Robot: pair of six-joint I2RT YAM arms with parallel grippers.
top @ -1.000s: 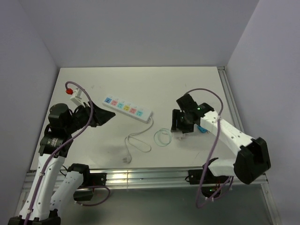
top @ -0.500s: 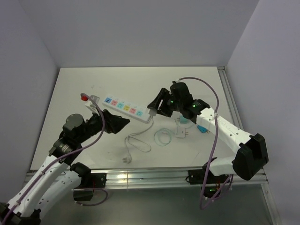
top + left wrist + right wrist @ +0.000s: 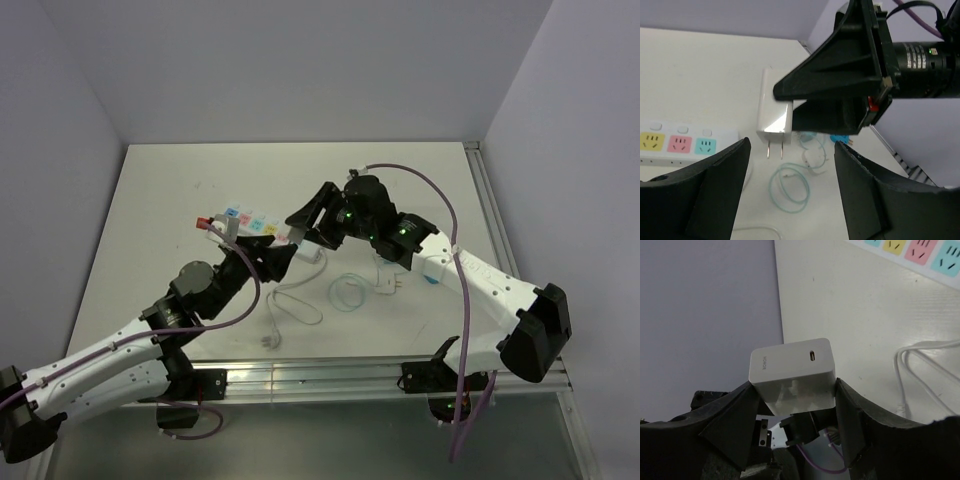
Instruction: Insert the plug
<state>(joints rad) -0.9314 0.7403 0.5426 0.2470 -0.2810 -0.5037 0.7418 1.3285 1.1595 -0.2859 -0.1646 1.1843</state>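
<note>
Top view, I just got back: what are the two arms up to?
The right end effector grips a white charger plug by its sides, holding it in the air near the power strip, prongs downward. The left end effector is open and empty, facing the plug. The plug is not yet in any socket.

White tabletop [image 3: 160,190], pale lilac walls [image 3: 300,70] (three sides), aluminium rail [image 3: 320,376] along near edge.

Left jaws & right jaws w/ charger [image 3: 792,375] crowd power strip [image 3: 248,218] rt end; desk [image 3: 170,180] past strip's far side open; white cord [image 3: 898,380] on near side.
</note>
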